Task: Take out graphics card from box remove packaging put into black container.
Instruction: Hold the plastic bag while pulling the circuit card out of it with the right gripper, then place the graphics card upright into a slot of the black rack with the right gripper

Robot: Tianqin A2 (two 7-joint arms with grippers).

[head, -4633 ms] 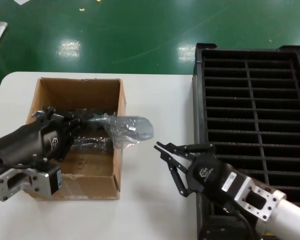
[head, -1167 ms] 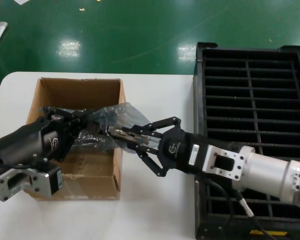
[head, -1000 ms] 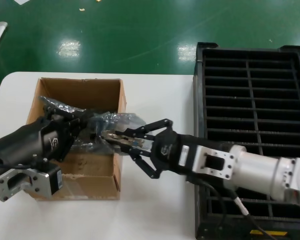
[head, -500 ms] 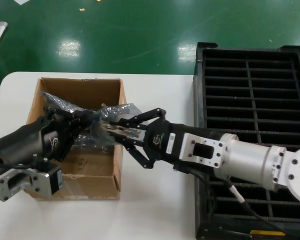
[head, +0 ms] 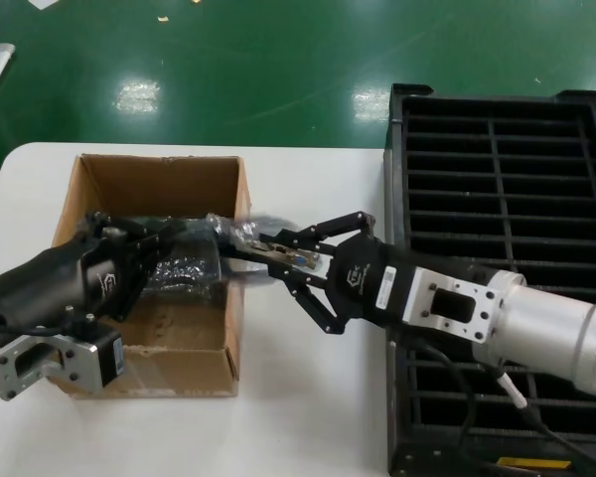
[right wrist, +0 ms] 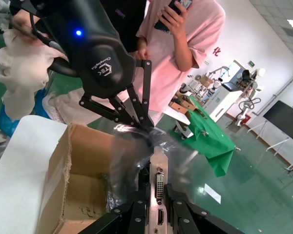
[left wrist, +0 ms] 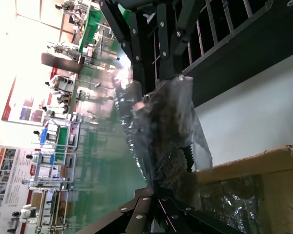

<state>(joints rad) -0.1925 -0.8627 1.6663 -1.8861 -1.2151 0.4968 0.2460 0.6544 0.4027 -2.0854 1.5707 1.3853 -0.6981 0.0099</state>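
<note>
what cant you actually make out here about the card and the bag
- Graphics card board: in the right wrist view only the bracket end with its ports shows; the packaging blurs the rest.
- Head view: the left gripper covers where it holds the packaging inside the box.
- Whether the card has cleared the bag: smeared in the head view at the right gripper.
- Left wrist view: card lost behind crinkled film.
</note>
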